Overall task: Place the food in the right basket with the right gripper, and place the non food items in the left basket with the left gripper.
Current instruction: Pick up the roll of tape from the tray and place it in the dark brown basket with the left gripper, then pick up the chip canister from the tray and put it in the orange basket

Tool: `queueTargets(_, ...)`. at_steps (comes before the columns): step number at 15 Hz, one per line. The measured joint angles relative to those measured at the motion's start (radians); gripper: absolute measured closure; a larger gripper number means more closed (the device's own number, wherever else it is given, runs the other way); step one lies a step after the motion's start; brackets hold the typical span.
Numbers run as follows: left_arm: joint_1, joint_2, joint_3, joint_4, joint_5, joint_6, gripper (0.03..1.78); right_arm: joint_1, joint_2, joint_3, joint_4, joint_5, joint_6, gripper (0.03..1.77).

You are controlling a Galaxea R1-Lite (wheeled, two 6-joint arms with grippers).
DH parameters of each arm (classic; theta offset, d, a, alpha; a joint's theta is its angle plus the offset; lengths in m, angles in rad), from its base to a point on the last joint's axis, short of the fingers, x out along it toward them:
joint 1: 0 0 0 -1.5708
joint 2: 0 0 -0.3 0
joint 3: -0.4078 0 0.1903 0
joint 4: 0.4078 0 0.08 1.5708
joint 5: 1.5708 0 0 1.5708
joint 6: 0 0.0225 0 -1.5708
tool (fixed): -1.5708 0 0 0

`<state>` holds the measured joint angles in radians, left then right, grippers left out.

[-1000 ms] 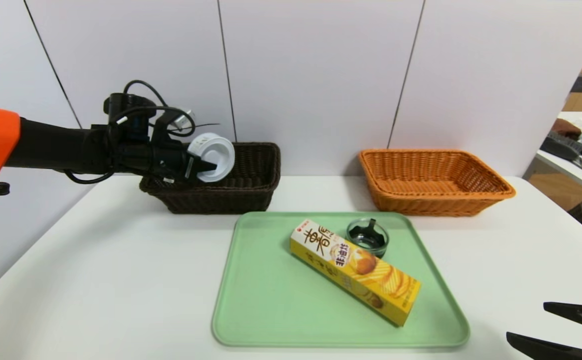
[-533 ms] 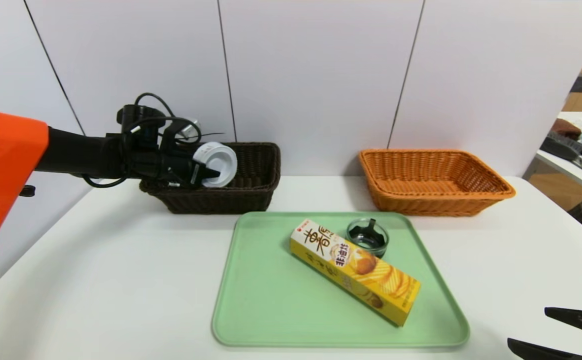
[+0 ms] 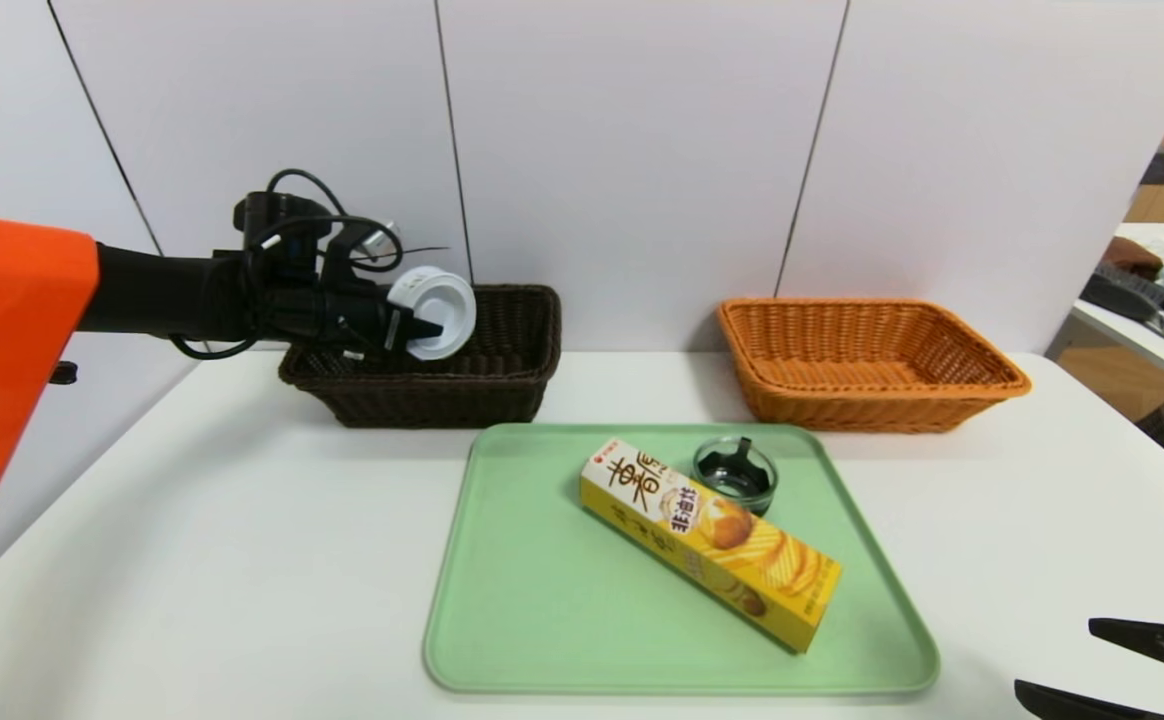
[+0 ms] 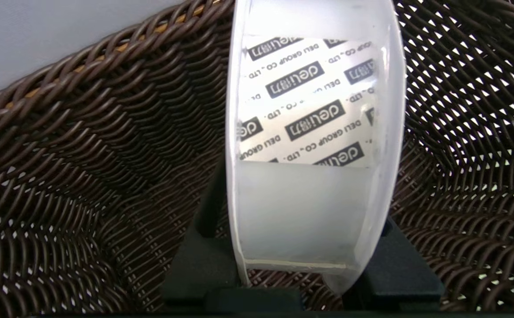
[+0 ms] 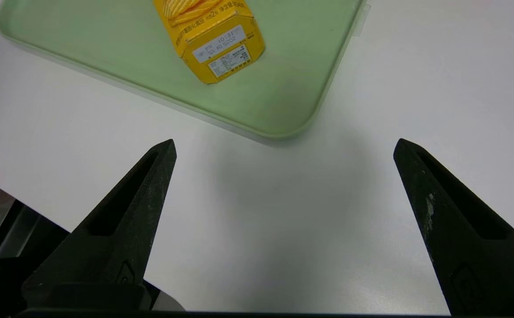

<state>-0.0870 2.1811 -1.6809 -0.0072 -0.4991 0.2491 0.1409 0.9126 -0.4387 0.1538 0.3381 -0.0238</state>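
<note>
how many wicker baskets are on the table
2. The dark brown basket sits at the back left, behind the green tray; the orange basket sits at the back right. None appears hidden.

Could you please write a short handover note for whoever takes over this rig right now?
Left gripper: shut on the tape roll, holding it over the dark basket; not yet let go.
Right gripper: open, parked above the bare table near the tray's near right corner.
Snack box: lying on the green tray, untouched.
Glass dish: on the tray beside the box's far end.
Orange basket: nothing in it.
Done: tape brought to the dark basket.
Left: drop the tape, move the dish to the dark basket with the left gripper, and the snack box to the orange basket with the right.
</note>
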Motion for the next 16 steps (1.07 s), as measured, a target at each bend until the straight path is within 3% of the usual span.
queueTargets(4,0.000,0.020,-0.010,0.002,-0.001,0.001,1.23,0.000,0.000,0.004,0.000,0.000,0.000,0.10)
queueTargets(9,0.000,0.040,-0.023,0.022,0.000,0.003,0.68,0.000,0.000,0.006,0.000,0.000,0.000,0.10)
queueTargets(16,0.000,-0.074,-0.029,0.070,-0.001,0.001,0.34,-0.002,-0.005,0.012,0.000,0.000,0.003,0.10)
